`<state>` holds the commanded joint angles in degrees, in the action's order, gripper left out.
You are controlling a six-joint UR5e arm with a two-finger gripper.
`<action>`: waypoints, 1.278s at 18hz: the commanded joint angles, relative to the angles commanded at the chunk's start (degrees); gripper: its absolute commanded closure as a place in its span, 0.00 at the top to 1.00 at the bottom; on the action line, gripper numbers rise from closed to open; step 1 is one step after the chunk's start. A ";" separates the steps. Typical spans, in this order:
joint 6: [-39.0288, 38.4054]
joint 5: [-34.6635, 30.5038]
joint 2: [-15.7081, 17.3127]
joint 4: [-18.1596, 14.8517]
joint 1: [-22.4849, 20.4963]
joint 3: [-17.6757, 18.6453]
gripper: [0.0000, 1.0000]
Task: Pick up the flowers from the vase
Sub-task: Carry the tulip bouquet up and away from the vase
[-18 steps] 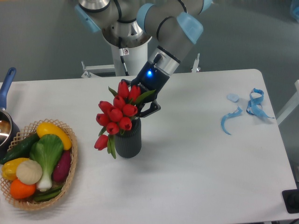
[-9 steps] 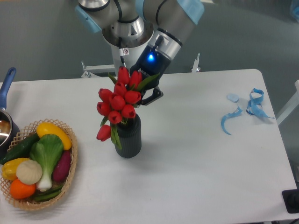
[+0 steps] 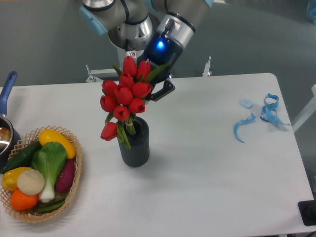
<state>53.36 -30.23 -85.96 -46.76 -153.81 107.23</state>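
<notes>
The flowers (image 3: 124, 98), a bunch of red tulip buds with green stems and leaves, are lifted partway out of the vase (image 3: 135, 146); their stems still reach into its round mouth. The vase is dark grey, ribbed and cylindrical, and stands upright on the white table. My gripper (image 3: 157, 85) reaches in from the back at the bunch's upper right and is shut on the flowers. Its fingertips are mostly hidden by buds and leaves; one dark finger (image 3: 164, 91) shows on the right.
A wicker basket (image 3: 73, 183) of mixed vegetables stands at the front left. A pot with a blue handle (image 3: 6, 94) is at the left edge. Blue ribbon scraps (image 3: 261, 116) lie at the right of the white table (image 3: 212, 177).
My gripper has risen with the flowers in it. The bunch has come higher out of the vase. The vase has not moved.
</notes>
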 joint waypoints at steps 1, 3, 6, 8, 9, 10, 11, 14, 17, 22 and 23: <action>-0.27 0.00 0.00 0.00 0.00 -0.53 0.37; -0.97 0.17 0.09 0.00 0.00 -1.76 0.37; -3.96 0.18 1.05 0.00 -0.09 -2.90 0.37; -5.71 0.52 2.10 -0.09 -0.35 -3.96 0.37; -7.29 1.14 2.20 0.00 -0.35 -4.22 0.37; -8.52 1.40 2.28 0.00 -0.44 -4.83 0.37; -8.97 1.49 2.28 0.00 -1.13 -5.28 0.37; -8.63 1.84 1.85 0.00 -4.03 -5.37 0.37; -7.84 1.85 -1.04 0.35 -8.77 -5.63 0.37; 0.69 1.76 -7.99 0.35 -12.65 -7.74 0.37; 0.78 1.76 -8.52 0.35 -13.09 -8.79 0.37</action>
<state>54.14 -28.48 -94.48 -46.41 -166.90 98.45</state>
